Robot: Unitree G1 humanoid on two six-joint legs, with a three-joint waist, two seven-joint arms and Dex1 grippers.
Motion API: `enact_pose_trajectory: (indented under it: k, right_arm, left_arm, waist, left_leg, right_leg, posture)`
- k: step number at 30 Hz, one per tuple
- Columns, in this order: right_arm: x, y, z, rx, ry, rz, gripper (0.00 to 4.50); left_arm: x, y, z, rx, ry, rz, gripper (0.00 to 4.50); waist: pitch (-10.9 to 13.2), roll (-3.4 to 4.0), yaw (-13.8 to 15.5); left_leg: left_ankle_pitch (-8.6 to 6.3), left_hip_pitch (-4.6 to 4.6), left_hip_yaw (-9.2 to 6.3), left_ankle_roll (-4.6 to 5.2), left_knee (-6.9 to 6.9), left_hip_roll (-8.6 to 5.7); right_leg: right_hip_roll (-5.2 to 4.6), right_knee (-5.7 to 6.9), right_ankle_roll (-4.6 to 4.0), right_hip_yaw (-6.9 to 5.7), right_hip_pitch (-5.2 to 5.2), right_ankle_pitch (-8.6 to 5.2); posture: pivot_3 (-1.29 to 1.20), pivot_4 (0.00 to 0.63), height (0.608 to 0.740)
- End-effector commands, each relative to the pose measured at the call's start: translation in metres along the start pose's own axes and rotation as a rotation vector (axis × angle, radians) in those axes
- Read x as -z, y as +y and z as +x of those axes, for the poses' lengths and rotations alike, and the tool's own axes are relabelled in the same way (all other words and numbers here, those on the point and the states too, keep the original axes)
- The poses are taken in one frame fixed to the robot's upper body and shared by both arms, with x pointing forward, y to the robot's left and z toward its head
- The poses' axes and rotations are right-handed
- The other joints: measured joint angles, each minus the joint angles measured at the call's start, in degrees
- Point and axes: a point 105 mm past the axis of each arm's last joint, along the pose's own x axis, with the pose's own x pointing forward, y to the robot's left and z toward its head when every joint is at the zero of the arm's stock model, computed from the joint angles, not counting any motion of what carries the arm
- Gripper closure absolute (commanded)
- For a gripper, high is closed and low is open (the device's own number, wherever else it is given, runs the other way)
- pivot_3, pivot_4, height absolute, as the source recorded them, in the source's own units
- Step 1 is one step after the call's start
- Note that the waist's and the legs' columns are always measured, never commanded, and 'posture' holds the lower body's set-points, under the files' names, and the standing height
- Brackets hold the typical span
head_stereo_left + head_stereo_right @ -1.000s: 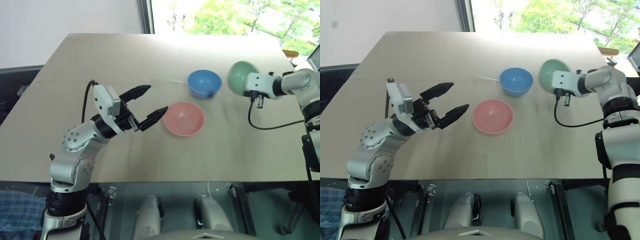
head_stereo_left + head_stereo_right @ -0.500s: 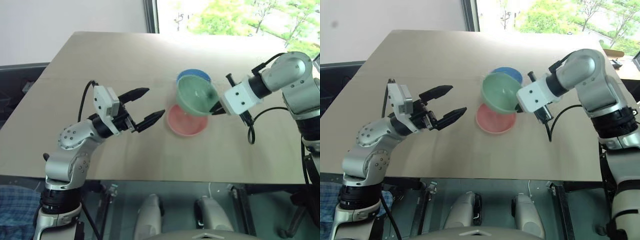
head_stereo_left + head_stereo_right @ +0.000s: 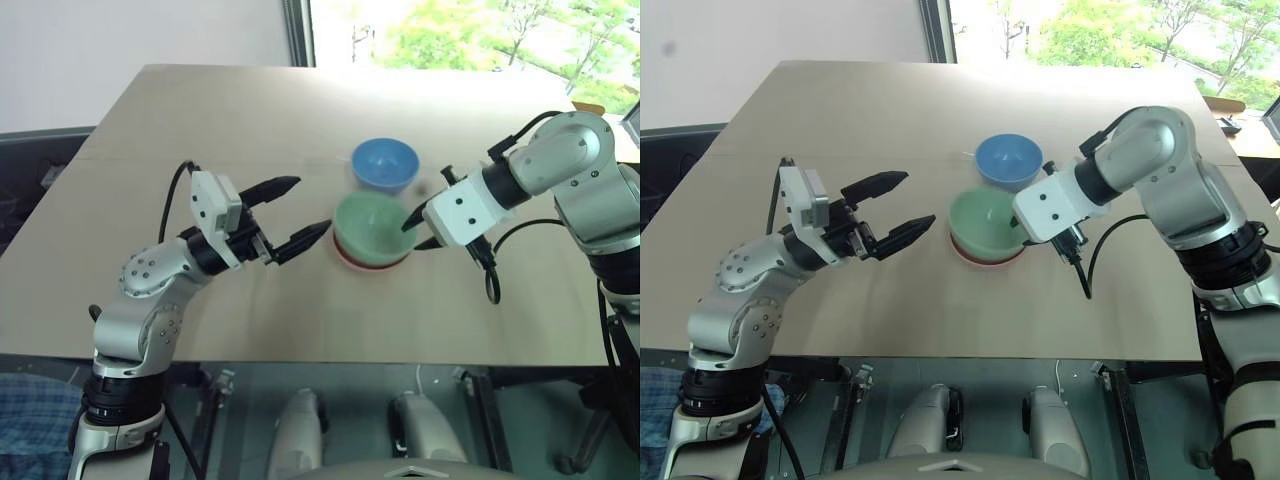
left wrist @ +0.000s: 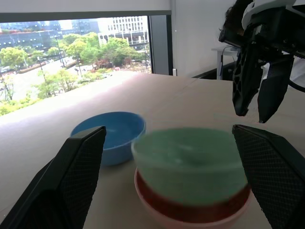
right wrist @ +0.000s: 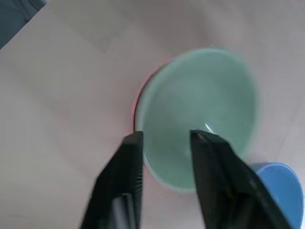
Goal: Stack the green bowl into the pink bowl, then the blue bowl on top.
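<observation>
Green bowl (image 3: 371, 228): centre of the left eye frame, nested upright in the pink bowl; its rim stands above the pink rim. Left wrist view shows it slightly blurred, seated inside the pink one.
Pink bowl (image 3: 372, 263): directly under the green bowl on the table (image 3: 200, 130); just a thin salmon edge visible along the lower side in the head views, more of its wall visible in the left wrist view (image 4: 190, 214).
Blue bowl (image 3: 384, 164): upper centre of the frame, just above the stacked pair, upright on the table, close to the green bowl but apart from it, empty.
Right gripper (image 3: 416, 229): right of centre, at the right rim of the green bowl, pointing down and toward frame left. Fingers parted; in the right wrist view the two black fingers (image 5: 127, 176) stand apart on either side of the green bowl's rim, the bowl's wall between them. Whether a fingertip touches the rim cannot be told.
Left gripper (image 3: 296, 213): left of centre, pointing toward frame right at the stack, fingers spread wide, holding nothing. Lower fingertip near the left edge of the stacked bowls, not touching.
Table: pale wood, running to a window at the top of the frame.
</observation>
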Motion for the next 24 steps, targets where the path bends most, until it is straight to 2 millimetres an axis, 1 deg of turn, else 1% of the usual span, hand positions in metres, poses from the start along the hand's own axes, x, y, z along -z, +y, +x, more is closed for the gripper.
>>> enact_pose_trajectory:
  k: [1,2,3,4,6,8,12,14,18,22,24]
  right_arm:
    - [-0.007,-0.003,-0.004,0.022,0.0,-0.022,1.32]
    - [-0.008,-0.004,-0.004,0.028,-0.006,-0.016,0.79]
    - [-0.009,-0.006,-0.005,0.045,-0.017,-0.006,0.52]
    - [-0.01,-0.01,-0.007,0.073,-0.029,0.009,0.06]
    - [-0.008,-0.019,-0.01,0.12,-0.031,0.028,0.01]
    - [0.001,-0.032,-0.015,0.194,-0.011,0.049,0.01]
    - [0.022,-0.062,-0.024,0.345,0.022,0.068,0.01]
    - [0.034,-0.071,-0.026,0.391,0.039,0.083,0.01]
    - [0.058,-0.08,-0.021,0.445,0.087,0.102,0.01]
    - [0.084,-0.083,-0.008,0.461,0.175,0.105,0.01]
    - [0.094,-0.083,0.0,0.458,0.21,0.101,0.01]
  left_arm:
    - [-0.009,-0.001,0.001,0.009,-0.032,0.039,0.0]
    - [-0.009,-0.001,0.001,0.01,-0.032,0.04,0.0]
    - [-0.009,-0.001,0.002,0.01,-0.033,0.04,0.0]
    - [-0.009,-0.001,0.002,0.01,-0.033,0.04,0.0]
    - [-0.009,-0.001,0.002,0.008,-0.034,0.04,0.0]
    - [-0.008,0.0,0.001,0.003,-0.033,0.036,0.0]
    - [-0.008,0.013,0.0,-0.062,-0.035,0.062,0.0]
    - [-0.009,0.015,0.0,-0.068,-0.035,0.063,0.0]
    - [-0.009,0.015,-0.001,-0.083,-0.037,0.062,0.0]
    - [-0.007,0.015,-0.004,-0.115,-0.032,0.053,0.0]
    - [-0.006,0.016,-0.005,-0.136,-0.023,0.051,0.0]
  waist:
    - [0.0,0.0,-0.01]
    - [0.0,0.0,-0.01]
    - [0.0,0.0,-0.01]
    - [0.0,0.0,-0.02]
    - [0.0,0.0,-0.05]
    - [0.0,0.0,-0.11]
    - [0.0,0.0,-0.13]
    - [0.0,0.0,-0.12]
    - [0.0,-0.01,-0.13]
    - [0.01,-0.01,-0.3]
    - [0.01,0.0,-0.43]
  left_leg:
    - [0.0,0.0,0.0,0.0,0.0,0.0]
    - [0.0,0.0,0.0,0.0,0.0,0.0]
    - [0.0,0.0,0.0,0.0,0.0,0.0]
    - [-0.01,0.0,0.0,0.01,0.0,0.0]
    - [-0.01,0.0,-0.01,0.01,0.0,0.0]
    - [0.0,0.0,0.0,0.01,0.0,0.0]
    - [-0.02,0.01,0.01,0.04,0.01,0.0]
    - [-0.02,0.0,0.01,0.04,0.01,0.0]
    - [0.02,-0.04,0.04,-0.04,-0.02,0.0]
    - [0.03,-0.03,0.07,-0.04,-0.05,0.0]
    - [0.03,-0.04,0.08,-0.04,-0.05,0.0]
  right_leg:
    - [0.0,0.0,0.0,0.0,0.0,0.0]
    - [0.0,0.0,0.0,0.0,0.0,0.0]
    - [0.0,0.0,0.0,0.0,0.0,0.0]
    - [0.0,0.0,0.0,0.0,0.0,0.0]
    - [0.0,0.0,0.0,0.0,0.0,0.0]
    - [0.0,0.01,0.0,0.01,0.0,0.0]
    - [0.0,0.01,0.0,0.01,0.0,0.0]
    - [0.01,0.0,0.0,0.0,-0.01,0.0]
    - [0.0,-0.07,0.0,0.03,-0.03,0.0]
    - [0.0,-0.05,0.0,0.06,-0.06,0.0]
    - [0.0,-0.04,-0.01,0.08,-0.08,0.0]
  posture:
    - [0.0,0.15,0.74]
    - [0.0,0.15,0.74]
    - [0.0,0.15,0.74]
    - [0.0,0.15,0.74]
    - [0.0,0.15,0.74]
    - [0.0,0.15,0.74]
    - [0.0,0.15,0.74]
    - [0.0,0.15,0.74]
    - [0.0,0.15,0.74]
    - [0.0,0.15,0.74]
    - [0.0,0.15,0.74]
